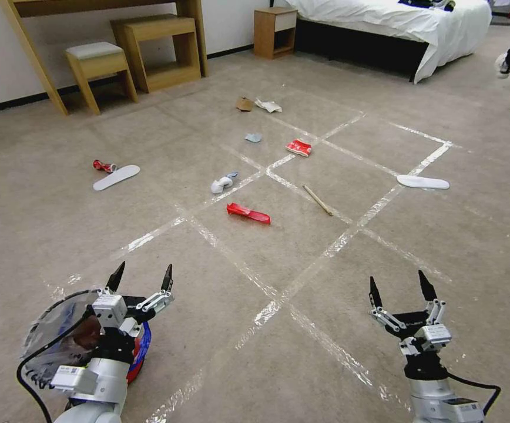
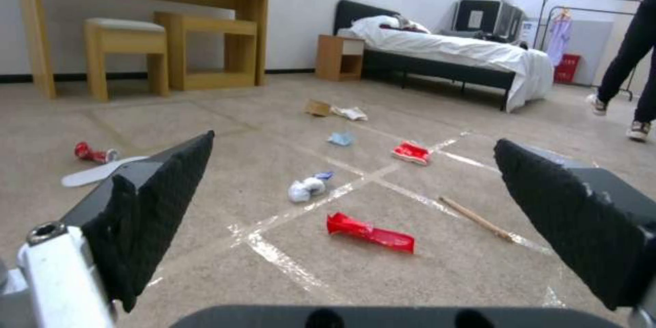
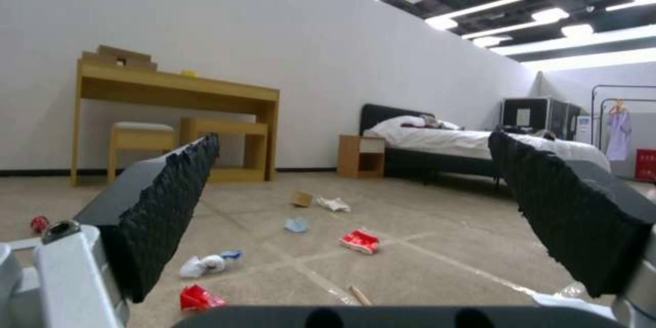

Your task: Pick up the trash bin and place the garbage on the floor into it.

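red trash bin [image 1: 140,352], garbage [image 1: 248,213] scattered, floor [image 1: 302,352]

A wooden desk [image 1: 108,9], a stool [image 1: 97,67] and a nightstand [image 1: 274,30] lined the wall beside a white bed [image 1: 396,23]; 2 white insoles [image 1: 116,177] [image 1: 423,182] lay well apart.

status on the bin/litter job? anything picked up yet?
Nothing done. The trash bin sits on the floor under the left gripper, which is open and empty; the right gripper is open too. All left: red wrapper, stick and paper lie ahead.
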Motion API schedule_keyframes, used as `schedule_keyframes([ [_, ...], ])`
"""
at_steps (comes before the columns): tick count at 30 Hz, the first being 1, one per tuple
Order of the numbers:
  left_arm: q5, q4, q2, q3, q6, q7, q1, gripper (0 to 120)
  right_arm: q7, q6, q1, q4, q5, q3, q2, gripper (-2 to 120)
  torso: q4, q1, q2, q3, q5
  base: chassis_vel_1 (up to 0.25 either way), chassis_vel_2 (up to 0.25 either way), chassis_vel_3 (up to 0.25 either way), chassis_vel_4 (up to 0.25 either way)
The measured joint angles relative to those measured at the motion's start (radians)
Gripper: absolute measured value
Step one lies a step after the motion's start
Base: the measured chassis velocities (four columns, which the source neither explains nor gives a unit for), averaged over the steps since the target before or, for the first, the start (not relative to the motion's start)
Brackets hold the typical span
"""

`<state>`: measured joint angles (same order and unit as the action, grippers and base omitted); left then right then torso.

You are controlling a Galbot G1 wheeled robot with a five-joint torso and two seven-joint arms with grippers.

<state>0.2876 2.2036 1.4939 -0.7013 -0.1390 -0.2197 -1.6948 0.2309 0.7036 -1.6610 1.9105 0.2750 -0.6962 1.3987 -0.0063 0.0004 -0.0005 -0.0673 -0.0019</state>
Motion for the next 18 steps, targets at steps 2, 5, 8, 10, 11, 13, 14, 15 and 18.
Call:
schedule_keyframes([
  [2, 0.0, 0.0, 0.0, 0.0, 0.0, 0.0, 0.0, 100, 0.0, 0.0, 0.0, 0.0, 0.0, 0.0, 0.0, 100, 0.0, 0.0, 0.0, 0.0, 0.0, 0.0, 0.0, 0.0, 0.0],
  [5, 0.0, 0.0, 0.0, 0.0, 0.0, 0.0, 0.0, 100, 0.0, 0.0, 0.0, 0.0, 0.0, 0.0, 0.0, 100, 0.0, 0.0, 0.0, 0.0, 0.0, 0.0, 0.0, 0.0, 0.0],
  [8, 0.0, 0.0, 0.0, 0.0, 0.0, 0.0, 0.0, 100, 0.0, 0.0, 0.0, 0.0, 0.0, 0.0, 0.0, 100, 0.0, 0.0, 0.0, 0.0, 0.0, 0.0, 0.0, 0.0, 0.0],
  [10, 0.0, 0.0, 0.0, 0.0, 0.0, 0.0, 0.0, 100, 0.0, 0.0, 0.0, 0.0, 0.0, 0.0, 0.0, 100, 0.0, 0.0, 0.0, 0.0, 0.0, 0.0, 0.0, 0.0, 0.0],
  [11, 0.0, 0.0, 0.0, 0.0, 0.0, 0.0, 0.0, 100, 0.0, 0.0, 0.0, 0.0, 0.0, 0.0, 0.0, 100, 0.0, 0.0, 0.0, 0.0, 0.0, 0.0, 0.0, 0.0, 0.0],
  [13, 0.0, 0.0, 0.0, 0.0, 0.0, 0.0, 0.0, 100, 0.0, 0.0, 0.0, 0.0, 0.0, 0.0, 0.0, 100, 0.0, 0.0, 0.0, 0.0, 0.0, 0.0, 0.0, 0.0, 0.0],
  [14, 0.0, 0.0, 0.0, 0.0, 0.0, 0.0, 0.0, 100, 0.0, 0.0, 0.0, 0.0, 0.0, 0.0, 0.0, 100, 0.0, 0.0, 0.0, 0.0, 0.0, 0.0, 0.0, 0.0, 0.0],
  [15, 0.0, 0.0, 0.0, 0.0, 0.0, 0.0, 0.0, 100, 0.0, 0.0, 0.0, 0.0, 0.0, 0.0, 0.0, 100, 0.0, 0.0, 0.0, 0.0, 0.0, 0.0, 0.0, 0.0, 0.0],
  [18, 0.0, 0.0, 0.0, 0.0, 0.0, 0.0, 0.0, 100, 0.0, 0.0, 0.0, 0.0, 0.0, 0.0, 0.0, 100, 0.0, 0.0, 0.0, 0.0, 0.0, 0.0, 0.0, 0.0, 0.0],
])
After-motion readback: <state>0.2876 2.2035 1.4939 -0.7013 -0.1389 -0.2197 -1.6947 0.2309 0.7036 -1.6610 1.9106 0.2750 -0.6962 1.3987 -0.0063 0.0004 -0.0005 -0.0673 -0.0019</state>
